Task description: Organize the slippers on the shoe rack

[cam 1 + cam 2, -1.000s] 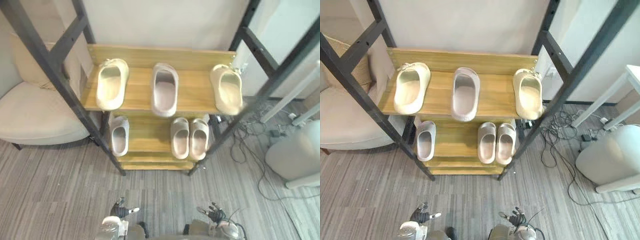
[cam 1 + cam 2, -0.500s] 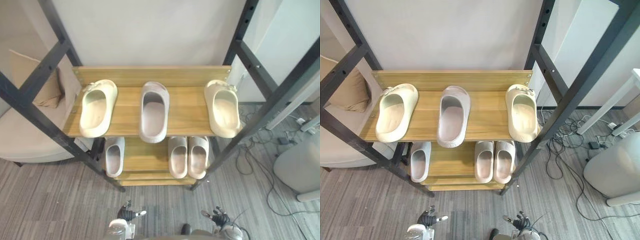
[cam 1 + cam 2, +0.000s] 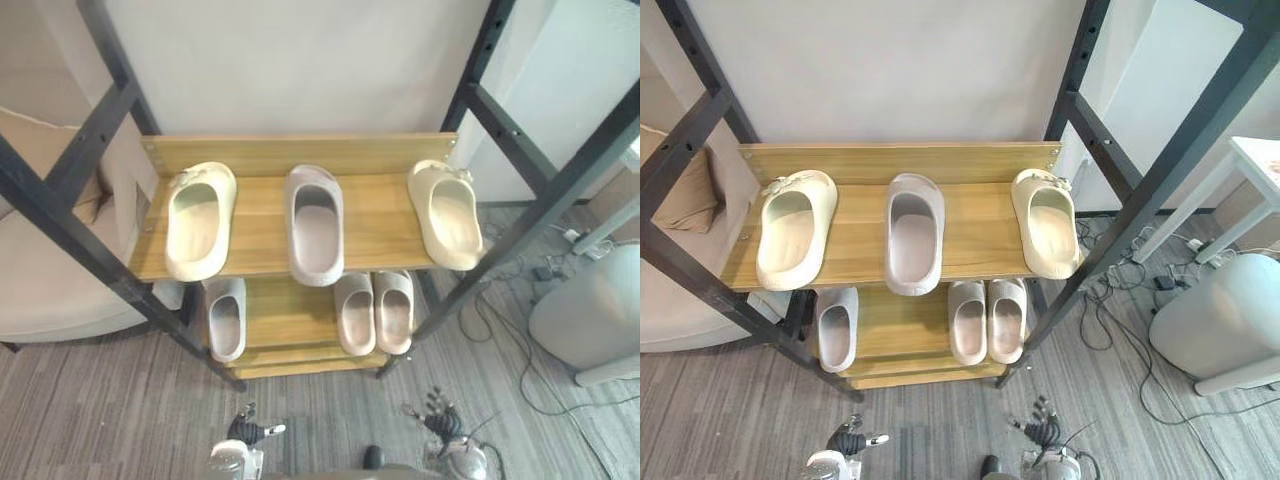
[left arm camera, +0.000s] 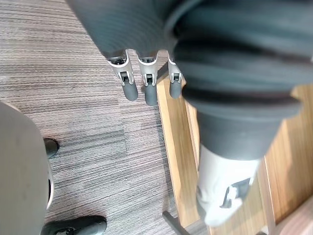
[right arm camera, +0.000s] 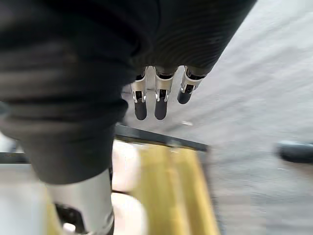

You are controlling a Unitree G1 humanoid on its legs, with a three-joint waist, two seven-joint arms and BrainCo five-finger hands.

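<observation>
rack [image 3: 540, 200]: dark frame with at least three wooden shelves, standing on the floor [image 3: 120, 420].
top shelf [image 3: 260, 215]: left cream slipper [image 3: 200, 222] near the left edge, middle grey slipper [image 3: 316, 223] at the centre with its toe seeming to hang over the front edge, right cream slipper [image 3: 445, 213] by the front right corner, slightly angled.
lower shelf [image 3: 285, 310]: lone grey slipper [image 3: 226, 318] at the left edge, grey pair [image 3: 374, 311] side by side and touching at the right.
left hand [image 3: 245, 430]: low over the floor in front of the rack, fingers [image 4: 131, 90] straight and apart, holding nothing.
right hand [image 3: 437, 420]: likewise low, fingers [image 5: 155, 105] spread loose, empty.
change: the whole view has shifted over the last second, so the head moved. each slipper keeps its spot on its shelf, and both hands stay down.
meaning: no sorting has begun. this looks like squaring up to the rack.
judgement: the cream two are split by a grey one, whose likely mate is the lone one below.
</observation>
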